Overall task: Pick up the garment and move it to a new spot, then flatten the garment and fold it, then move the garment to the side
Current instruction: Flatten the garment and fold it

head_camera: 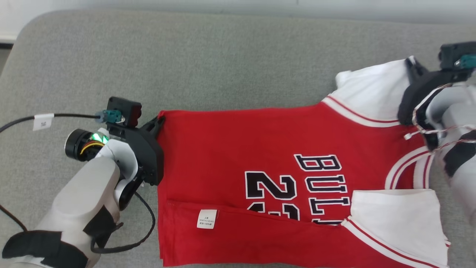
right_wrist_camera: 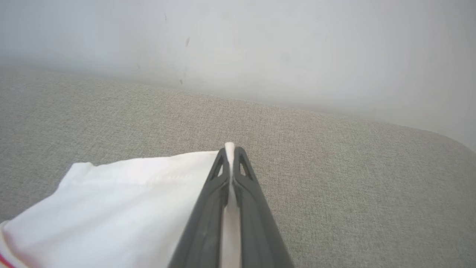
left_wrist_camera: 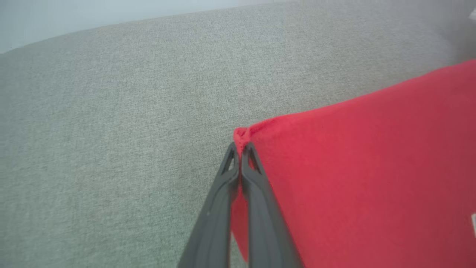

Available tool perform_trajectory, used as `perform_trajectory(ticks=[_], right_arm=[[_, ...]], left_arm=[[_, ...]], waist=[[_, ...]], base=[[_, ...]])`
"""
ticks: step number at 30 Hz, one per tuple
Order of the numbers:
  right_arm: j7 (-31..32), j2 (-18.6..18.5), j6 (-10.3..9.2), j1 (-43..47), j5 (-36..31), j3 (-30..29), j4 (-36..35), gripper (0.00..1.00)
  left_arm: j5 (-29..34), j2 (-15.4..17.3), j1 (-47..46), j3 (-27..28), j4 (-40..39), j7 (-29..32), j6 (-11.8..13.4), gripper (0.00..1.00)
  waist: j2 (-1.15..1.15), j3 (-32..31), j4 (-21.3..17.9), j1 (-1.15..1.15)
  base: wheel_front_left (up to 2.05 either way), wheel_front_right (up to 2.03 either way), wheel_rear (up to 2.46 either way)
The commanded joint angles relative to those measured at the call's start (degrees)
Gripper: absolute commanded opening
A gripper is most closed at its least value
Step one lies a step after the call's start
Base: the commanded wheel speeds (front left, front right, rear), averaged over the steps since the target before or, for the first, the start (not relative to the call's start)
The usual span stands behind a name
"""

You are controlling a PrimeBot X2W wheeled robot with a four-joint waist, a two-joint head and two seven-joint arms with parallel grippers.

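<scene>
Two garment (head_camera: 260,149) corners are clamped (left fingers (left_wrist_camera: 260,216): red hem (left_wrist_camera: 242,134); right fingers (right_wrist_camera: 208,223): white sleeve (right_wrist_camera: 130,193)) on grey cushion (head_camera: 223,56).

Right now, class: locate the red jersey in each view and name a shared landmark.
Head view: jersey, centre to right edge.
Left wrist view: red corner, right side, in the left gripper.
Right wrist view: white sleeve, lower left, in the right gripper.
Shared landmark: grey cushion.

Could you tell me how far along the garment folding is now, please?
Done: the garment lies spread flat, near side folded over. In hand: left gripper pinches its red corner, right gripper a white sleeve. Left: fold the far side, then move it aside.
</scene>
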Motion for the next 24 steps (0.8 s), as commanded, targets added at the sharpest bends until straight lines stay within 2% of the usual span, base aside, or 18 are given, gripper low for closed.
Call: perform_trajectory(ticks=[1,10,17,24], right_arm=[[-2.11,1.41,-0.16,2.17,1.22,-0.64,-0.10,0.00],[-6.58,3.30,-0.16,9.43,6.03,-1.33,-4.55,0.00],[-8.45,2.13,-0.16,17.59,9.15,-0.19,-9.80,0.00],[-9.01,1.05,-0.16,25.48,12.36,0.10,-14.10,0.00]], left_arm=[[-0.50,0.45,1.60,-0.26,0.67,-1.09,0.20,0.00],[-2.04,2.32,7.01,-2.05,1.63,-5.59,0.18,0.00],[-3.76,3.30,13.96,-1.56,1.70,-10.96,0.20,0.00],[-5.50,3.13,22.37,-0.48,0.97,-15.49,1.77,0.00]], waist=[[0.00,-3.45,-2.27,0.00],[0.00,-9.81,-5.32,0.00],[0.00,-15.02,-6.58,0.00],[0.00,-17.72,-7.49,0.00]], base=[[0.00,0.00,0.00],[0.00,0.00,0.00],[0.00,0.00,0.00],[0.00,0.00,0.00]])
